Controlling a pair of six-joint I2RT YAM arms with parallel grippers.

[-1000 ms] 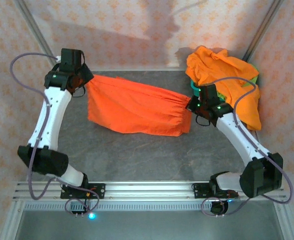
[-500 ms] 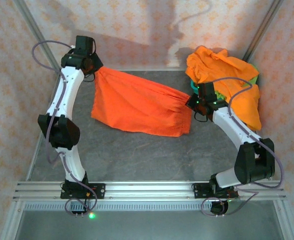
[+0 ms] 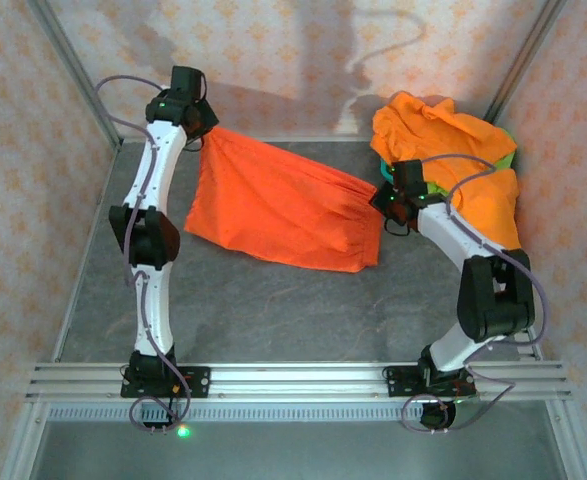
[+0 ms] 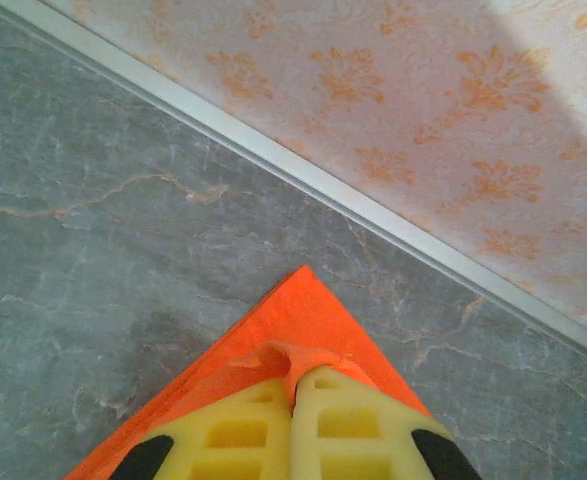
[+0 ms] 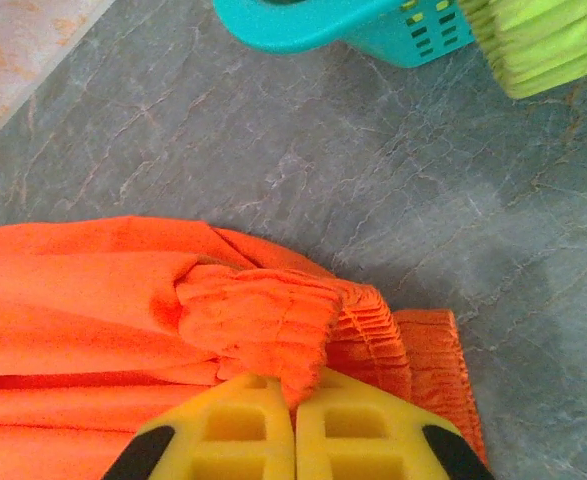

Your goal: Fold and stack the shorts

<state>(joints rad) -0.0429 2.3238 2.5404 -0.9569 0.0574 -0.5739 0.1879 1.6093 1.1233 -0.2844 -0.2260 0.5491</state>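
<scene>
Top external: you are watching left gripper [image 3: 207, 134] and right gripper [image 3: 379, 205] clamping opposite ends of the orange shorts [image 3: 283, 210], likely spreading them flat for folding.

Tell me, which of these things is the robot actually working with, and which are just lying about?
Job: spread orange shorts, pinched by the left gripper and right gripper; heaped orange shorts; lime-green shorts.
Lying about: teal basket; table.
</scene>
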